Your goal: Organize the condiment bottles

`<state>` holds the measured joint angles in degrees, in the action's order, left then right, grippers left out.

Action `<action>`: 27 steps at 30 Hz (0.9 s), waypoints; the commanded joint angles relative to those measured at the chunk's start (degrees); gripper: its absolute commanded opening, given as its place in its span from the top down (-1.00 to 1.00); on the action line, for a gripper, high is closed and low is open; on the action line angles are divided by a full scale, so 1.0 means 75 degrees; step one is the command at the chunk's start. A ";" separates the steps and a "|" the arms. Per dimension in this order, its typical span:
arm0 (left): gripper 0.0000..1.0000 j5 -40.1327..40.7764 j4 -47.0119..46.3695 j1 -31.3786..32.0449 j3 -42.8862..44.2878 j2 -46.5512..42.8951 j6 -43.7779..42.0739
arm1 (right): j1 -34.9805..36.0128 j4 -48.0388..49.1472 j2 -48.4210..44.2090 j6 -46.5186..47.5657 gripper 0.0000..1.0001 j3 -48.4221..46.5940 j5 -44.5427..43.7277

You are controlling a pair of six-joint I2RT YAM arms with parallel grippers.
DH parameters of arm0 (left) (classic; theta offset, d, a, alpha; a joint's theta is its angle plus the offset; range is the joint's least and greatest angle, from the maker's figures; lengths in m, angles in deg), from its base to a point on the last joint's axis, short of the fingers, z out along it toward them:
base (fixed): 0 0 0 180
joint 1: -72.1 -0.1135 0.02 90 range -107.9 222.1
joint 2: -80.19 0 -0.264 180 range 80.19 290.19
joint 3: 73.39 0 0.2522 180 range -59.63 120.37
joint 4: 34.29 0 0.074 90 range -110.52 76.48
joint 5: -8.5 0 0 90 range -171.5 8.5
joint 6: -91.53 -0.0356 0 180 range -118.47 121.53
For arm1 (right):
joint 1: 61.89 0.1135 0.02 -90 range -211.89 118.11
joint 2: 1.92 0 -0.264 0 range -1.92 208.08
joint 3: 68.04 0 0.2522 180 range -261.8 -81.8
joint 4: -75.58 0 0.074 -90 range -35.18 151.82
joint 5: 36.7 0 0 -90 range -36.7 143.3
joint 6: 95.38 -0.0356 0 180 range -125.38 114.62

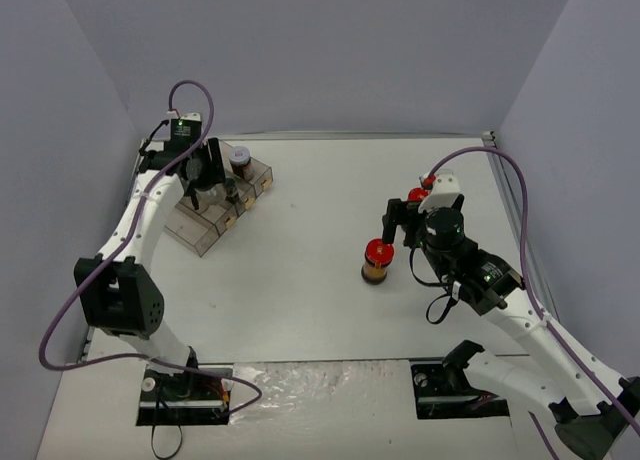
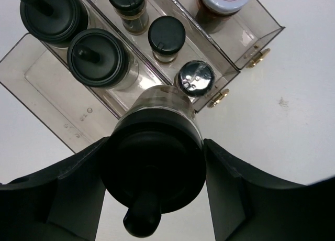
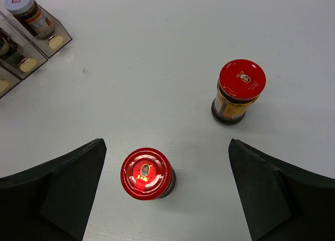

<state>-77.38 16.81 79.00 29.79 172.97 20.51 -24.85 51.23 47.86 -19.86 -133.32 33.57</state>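
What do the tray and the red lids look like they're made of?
Tray: clear, smoky plastic, glossy; the table shows through its walls. Red lids: likely painted metal, shiny with a glare spot, though plastic is possible.

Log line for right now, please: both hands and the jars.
left hand: shut on black-capped bottle at tray | right hand: open, facing red-lidded jar | second red-lidded jar: standing on table
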 commanded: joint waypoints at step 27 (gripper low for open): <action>-0.58 0.0144 -0.1008 -0.0335 -0.0256 0.1115 -0.0102 | -0.0098 0.0146 -0.0239 -0.0108 -1.00 0.0045 -0.0089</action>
<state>-77.13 12.63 76.85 26.15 184.33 20.21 -25.18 49.96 45.88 -20.36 -132.83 33.59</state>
